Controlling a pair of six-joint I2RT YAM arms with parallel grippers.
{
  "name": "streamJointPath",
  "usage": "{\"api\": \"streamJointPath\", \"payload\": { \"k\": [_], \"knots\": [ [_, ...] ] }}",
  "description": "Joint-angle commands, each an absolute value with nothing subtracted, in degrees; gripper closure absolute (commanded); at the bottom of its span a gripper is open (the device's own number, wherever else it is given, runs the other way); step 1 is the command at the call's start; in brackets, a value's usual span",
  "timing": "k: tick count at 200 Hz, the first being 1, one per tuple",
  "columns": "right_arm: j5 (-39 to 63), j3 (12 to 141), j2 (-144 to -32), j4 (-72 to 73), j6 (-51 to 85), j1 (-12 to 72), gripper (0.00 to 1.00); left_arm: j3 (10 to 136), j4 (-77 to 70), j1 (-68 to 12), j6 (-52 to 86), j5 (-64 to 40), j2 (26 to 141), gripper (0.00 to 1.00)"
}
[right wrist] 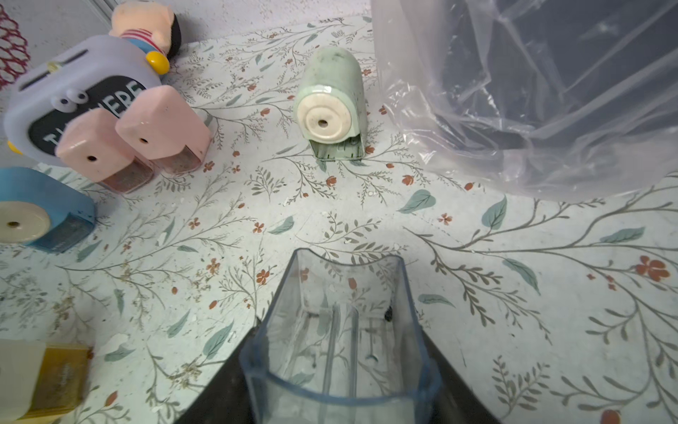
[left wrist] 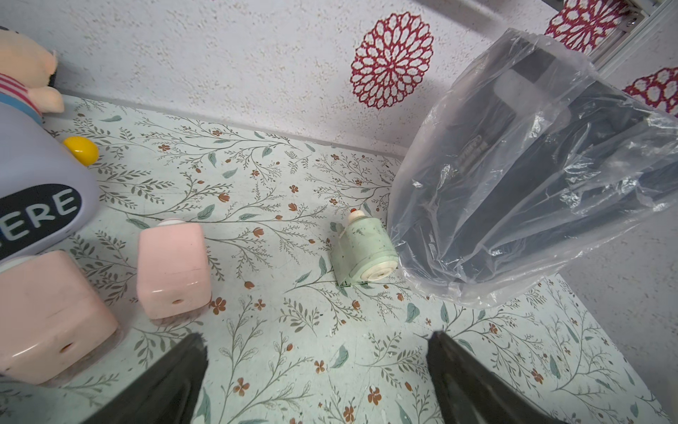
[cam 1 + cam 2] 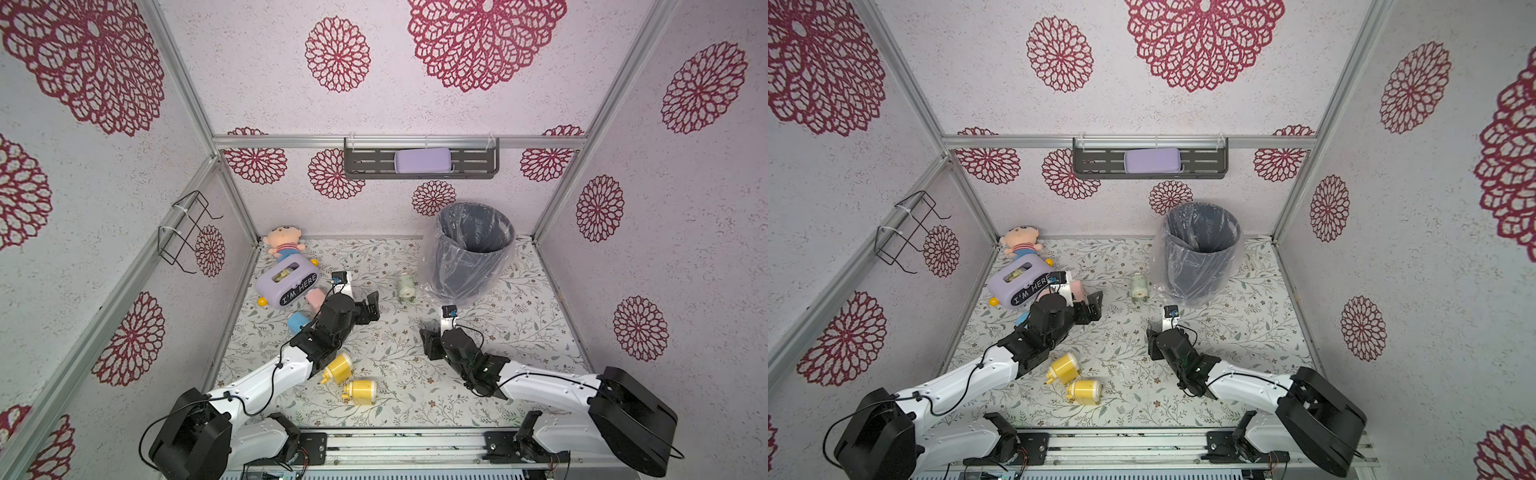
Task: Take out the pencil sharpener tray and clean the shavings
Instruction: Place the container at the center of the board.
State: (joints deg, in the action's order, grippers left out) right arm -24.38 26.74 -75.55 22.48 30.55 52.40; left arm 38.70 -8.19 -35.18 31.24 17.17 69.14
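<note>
Between the right gripper's fingers sat the clear tray, pinched by its sides, open top facing the wrist camera and pretty much empty apart from one dark speck. Straight ahead of it was the green sharpener, just beside the bag-lined bin. Off to its left, two pink sharpeners sat in front of a purple box, with a blue sharpener nearer. The left gripper hung over the floral mat, fingers spread wide, holding nothing, with the pink pair just beside it.
</note>
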Motion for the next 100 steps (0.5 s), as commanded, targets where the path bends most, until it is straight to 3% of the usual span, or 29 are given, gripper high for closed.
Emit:
{"api": "streamJointPath", "payload": {
  "k": [1, 100],
  "knots": [
    [-29.2, 27.4, -79.4, 32.3, 26.1, 53.4, 0.58, 38.3, -8.3, -34.6, 30.7, 17.6, 69.4, 0.03],
    [-33.1, 36.4, -104.1, 45.5, 21.9, 53.8, 0.53, 38.0, -7.6, -34.6, 29.7, 19.1, 67.7, 0.03]
  ]
}}
